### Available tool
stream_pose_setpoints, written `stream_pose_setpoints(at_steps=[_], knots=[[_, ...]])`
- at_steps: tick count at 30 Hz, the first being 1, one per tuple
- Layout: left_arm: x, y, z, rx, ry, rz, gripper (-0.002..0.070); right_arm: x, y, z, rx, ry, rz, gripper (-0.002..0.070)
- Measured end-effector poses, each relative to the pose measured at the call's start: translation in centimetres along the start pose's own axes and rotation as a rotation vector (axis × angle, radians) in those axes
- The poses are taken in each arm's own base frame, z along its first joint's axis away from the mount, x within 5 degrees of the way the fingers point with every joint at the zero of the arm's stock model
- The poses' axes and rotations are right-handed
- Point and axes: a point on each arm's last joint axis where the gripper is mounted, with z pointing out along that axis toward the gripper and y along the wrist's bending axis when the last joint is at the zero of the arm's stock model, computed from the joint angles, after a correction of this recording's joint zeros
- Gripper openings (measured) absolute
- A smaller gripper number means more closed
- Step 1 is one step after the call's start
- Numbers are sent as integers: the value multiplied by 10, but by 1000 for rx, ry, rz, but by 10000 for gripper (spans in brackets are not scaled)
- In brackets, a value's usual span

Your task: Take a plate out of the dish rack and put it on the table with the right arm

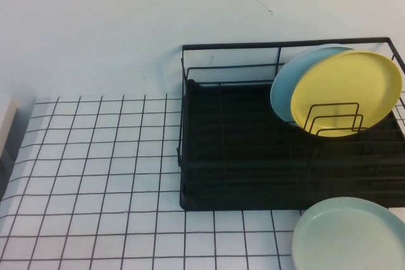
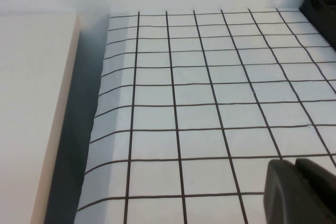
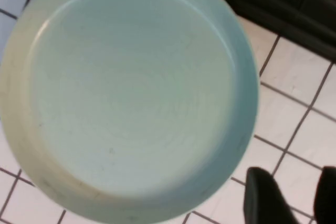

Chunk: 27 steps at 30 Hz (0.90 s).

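The mint-green plate lies flat on the gridded surface just in front of the dish rack, directly beneath the right end effector, whose fingers stand apart, holding nothing. Stiff, glossy and likely breakable, it looks best pinched at its shallow rim. The left end effector hovers over bare grid well away; its state cannot be told.

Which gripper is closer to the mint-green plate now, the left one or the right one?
The right. The right gripper is open just beside the mint-green plate on the table. The left gripper hovers over bare grid on the rack's other side, far away.
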Motion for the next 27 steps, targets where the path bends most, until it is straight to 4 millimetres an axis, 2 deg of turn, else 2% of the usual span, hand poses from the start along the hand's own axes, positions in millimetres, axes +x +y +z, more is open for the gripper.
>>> stream_pose_setpoints(at_steps=[4,7,10,13,16,18,22,27], knots=[[0,0,0,0,0,0,-3,-6,5,-48,31,-104,-38,120],[0,0,0,0,0,0,-3,-3,12,-89,82,-229,-75,36],[0,0,0,0,0,0,-3,12,20,-126,173,-363,-110,9],[0,0,0,0,0,0,-3,36,27,-155,295,-500,-129,1],[0,0,0,0,0,0,-3,63,35,-167,363,-585,-113,-1],[0,0,0,0,0,0,-3,79,40,-165,381,-611,-109,-2],[0,0,0,0,0,0,-3,108,48,-151,388,-627,-105,-2],[0,0,0,0,0,0,-3,127,54,-140,393,-643,-104,-2]])
